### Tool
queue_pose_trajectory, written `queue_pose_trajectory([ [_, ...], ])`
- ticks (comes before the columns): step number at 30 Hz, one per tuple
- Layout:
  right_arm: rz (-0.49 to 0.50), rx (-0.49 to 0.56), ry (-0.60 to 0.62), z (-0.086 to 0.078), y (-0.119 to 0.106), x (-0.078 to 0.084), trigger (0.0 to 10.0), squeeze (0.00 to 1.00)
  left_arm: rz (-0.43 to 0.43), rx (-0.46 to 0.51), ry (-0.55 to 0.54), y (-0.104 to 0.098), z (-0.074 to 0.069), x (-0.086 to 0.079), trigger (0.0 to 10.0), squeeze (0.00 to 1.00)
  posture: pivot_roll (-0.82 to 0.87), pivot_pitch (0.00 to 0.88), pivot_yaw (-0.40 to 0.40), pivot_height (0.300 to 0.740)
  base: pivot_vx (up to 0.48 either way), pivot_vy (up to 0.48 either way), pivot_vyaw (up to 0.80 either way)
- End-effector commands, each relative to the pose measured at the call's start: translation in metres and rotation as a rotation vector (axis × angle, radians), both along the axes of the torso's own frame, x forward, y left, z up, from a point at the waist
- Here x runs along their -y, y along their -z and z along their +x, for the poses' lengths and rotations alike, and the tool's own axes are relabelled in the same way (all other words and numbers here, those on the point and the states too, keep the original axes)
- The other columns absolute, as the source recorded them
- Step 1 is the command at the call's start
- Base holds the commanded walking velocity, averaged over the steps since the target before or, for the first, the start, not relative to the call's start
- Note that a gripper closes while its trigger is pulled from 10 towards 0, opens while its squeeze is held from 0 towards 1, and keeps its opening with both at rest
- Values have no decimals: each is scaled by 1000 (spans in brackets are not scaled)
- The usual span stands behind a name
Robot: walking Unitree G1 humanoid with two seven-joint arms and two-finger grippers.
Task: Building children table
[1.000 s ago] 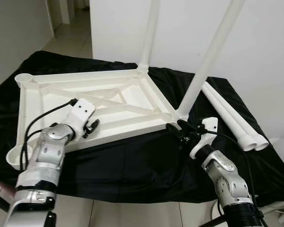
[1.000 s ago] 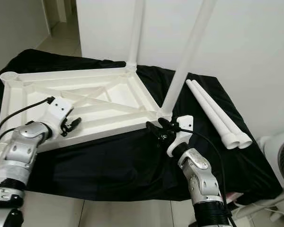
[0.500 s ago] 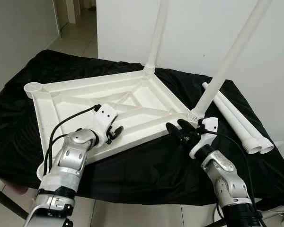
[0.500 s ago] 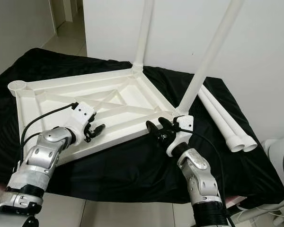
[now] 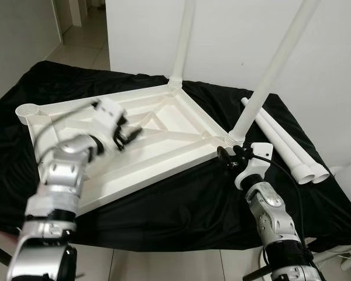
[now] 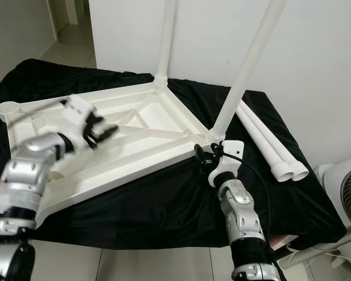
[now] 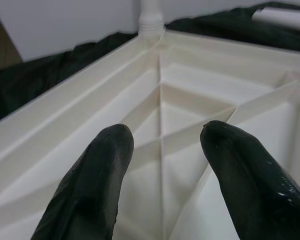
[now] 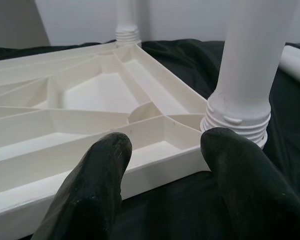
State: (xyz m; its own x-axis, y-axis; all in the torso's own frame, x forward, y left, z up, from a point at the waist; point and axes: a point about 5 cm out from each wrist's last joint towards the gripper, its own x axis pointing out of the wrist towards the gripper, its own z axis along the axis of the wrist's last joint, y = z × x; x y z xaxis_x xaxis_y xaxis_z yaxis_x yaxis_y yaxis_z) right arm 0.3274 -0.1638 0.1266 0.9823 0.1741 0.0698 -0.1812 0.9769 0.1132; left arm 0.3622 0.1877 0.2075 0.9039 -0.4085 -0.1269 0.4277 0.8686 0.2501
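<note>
White plastic tabletop (image 5: 164, 134) lies upside down on the black-draped counter (image 5: 181, 205), w/ two legs (image 5: 269, 73) screwed upright into its far and right corner sockets. Two loose legs (image 5: 281, 143) lie side by side on the cloth, right of it. Left gripper (image 5: 126, 133) hovers over the ribbed underside, fingers (image 7: 90, 185) apart, nothing held. Right gripper (image 5: 225, 157) sits just beside the near-right corner by the leg base, fingers (image 8: 95, 185) apart too.

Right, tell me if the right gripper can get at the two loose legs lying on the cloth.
Probably yes. The right gripper is open at the tabletop's near corner, and the loose legs lie bare on the black cloth to its right, though the screwed-in leg stands between.
</note>
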Motion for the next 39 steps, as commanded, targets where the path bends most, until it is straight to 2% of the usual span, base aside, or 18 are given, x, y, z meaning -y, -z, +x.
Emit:
queue_pose_trajectory([
  [1,-12,-4,50,3,2,4,10000,0,-4,-26,-46,9,3,-1,10000,0,72,0,-108,740,0,0,0],
  [7,-23,-1,75,6,1,0,10000,0,-35,-42,-48,15,5,7,10000,0,61,0,-97,740,0,0,0],
  [9,-32,1,109,8,2,-1,10000,0,-74,-66,-29,24,7,23,10000,0,51,0,-83,740,0,0,0],
  [10,-33,-2,139,9,4,-1,10000,0,-126,-91,-8,31,8,37,10000,0,45,0,-74,740,0,0,0],
  [12,-32,-3,145,9,5,-1,10000,0,-139,-95,-4,32,8,40,10000,0,45,0,-74,740,0,0,0],
  [14,-56,1,181,10,6,0,10000,0,-177,-111,4,40,8,55,10000,0,37,0,-63,740,0,0,0],
  [20,-78,6,203,8,9,1,10000,0,-164,-142,20,52,5,72,10000,0,25,0,-47,740,0,0,0],
  [28,-70,7,210,8,11,0,10000,0,-170,-144,19,52,7,72,10000,0,10,0,-30,740,0,0,0],
  [33,-92,28,206,9,9,-2,10000,0,-169,-110,-25,49,13,71,10000,0,13,0,-37,740,0,0,0],
  [39,-95,76,183,8,2,-6,10000,0,-164,0,-33,42,10,72,10000,0,25,0,-61,740,0,0,0],
])
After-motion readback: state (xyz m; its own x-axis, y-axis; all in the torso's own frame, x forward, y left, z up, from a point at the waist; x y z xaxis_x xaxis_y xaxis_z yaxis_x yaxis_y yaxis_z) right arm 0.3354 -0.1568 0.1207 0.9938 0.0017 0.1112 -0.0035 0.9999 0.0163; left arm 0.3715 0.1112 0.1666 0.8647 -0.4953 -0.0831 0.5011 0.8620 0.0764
